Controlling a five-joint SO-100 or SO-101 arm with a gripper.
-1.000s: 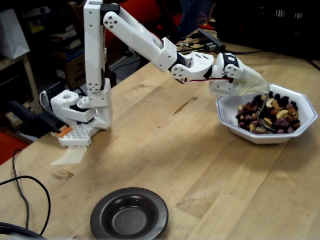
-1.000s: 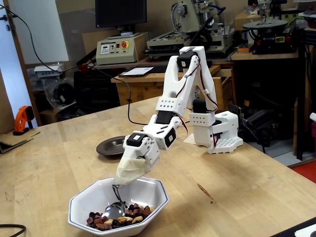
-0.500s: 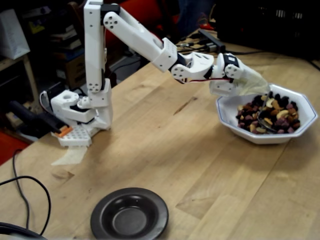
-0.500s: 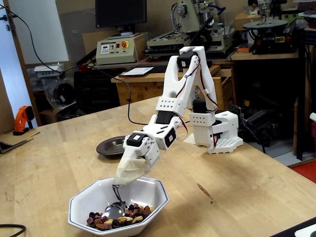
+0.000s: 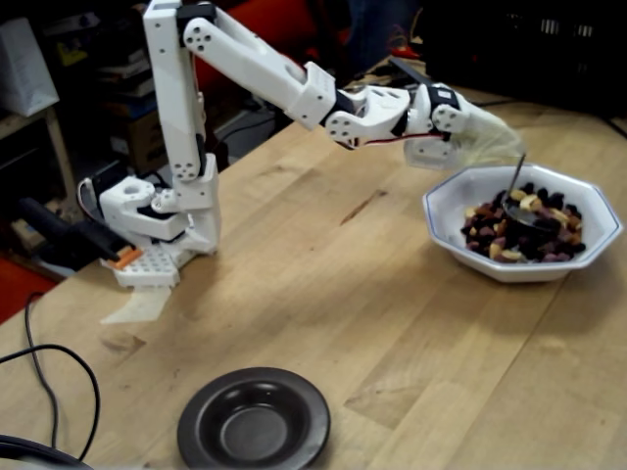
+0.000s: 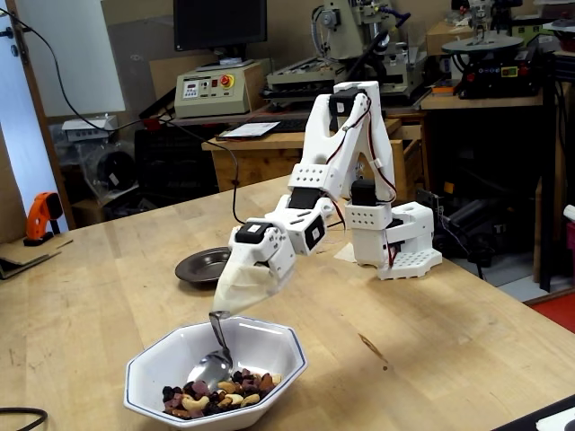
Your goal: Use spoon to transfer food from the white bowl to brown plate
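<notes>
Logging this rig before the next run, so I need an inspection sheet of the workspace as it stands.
Surface: wooden table, dark stain mid-top.
Job's things: spoon tilted in white bowl over food; brown plate holds nothing.
Clutter: orange drill at table's end, white scrap by arm's base.
Grippers: gripper wrapped in cloth, spoon handle emerges below; jaws hidden.
Cables: black cable at table edge.
Surroundings: workshop machines, monitor.

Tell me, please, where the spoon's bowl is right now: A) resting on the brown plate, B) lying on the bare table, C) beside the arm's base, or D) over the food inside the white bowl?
D: the spoon hangs above the food within the white bowl.
</notes>
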